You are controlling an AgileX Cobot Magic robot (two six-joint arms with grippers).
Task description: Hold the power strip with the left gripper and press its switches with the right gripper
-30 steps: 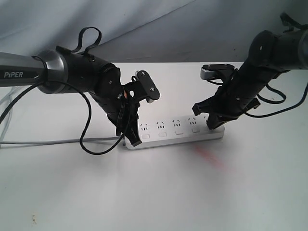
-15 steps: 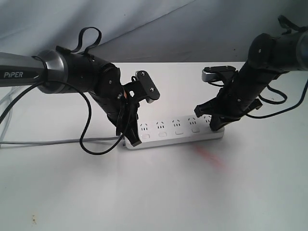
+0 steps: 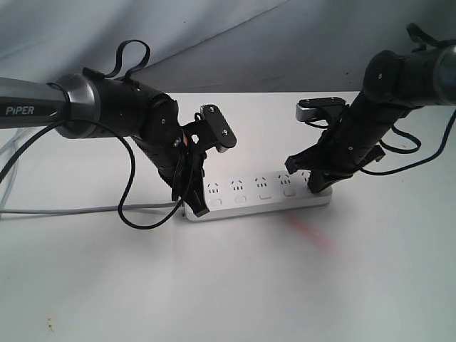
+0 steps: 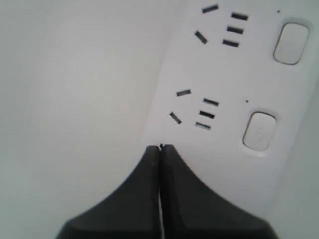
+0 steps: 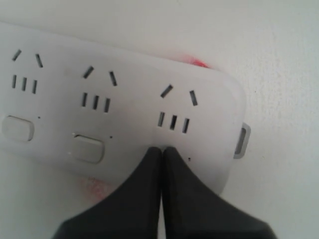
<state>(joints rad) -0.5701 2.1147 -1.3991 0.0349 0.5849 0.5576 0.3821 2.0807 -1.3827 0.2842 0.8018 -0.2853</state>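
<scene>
Exterior view, starting nearest the camera: bare white table (image 3: 214,285), with a faint red smudge (image 3: 308,231) at about 5 o'clock from the picture's middle. Just beyond it the power strip (image 3: 260,194) lies flat with its sockets up, its length running from 9 to 3 o'clock. The switches (image 3: 240,200) sit in a row along its near edge. A thin grey cord (image 3: 71,210) leaves the 9 o'clock end and trails off toward 9 o'clock.

The left gripper (image 3: 199,209) comes down on that same 9 o'clock end. In the left wrist view its fingers (image 4: 139,199) are clenched tip to tip with nothing between them, the tips at the strip's edge beside the first socket.

The right gripper (image 3: 317,187) is down at the 3 o'clock end. In the right wrist view it is likewise clenched and empty, its tips just below the last socket and covering the place where that socket's button would be.

Farther back, toward 12 o'clock, are the right arm's silver wrist module (image 3: 318,108) and a grey backdrop (image 3: 214,35).
</scene>
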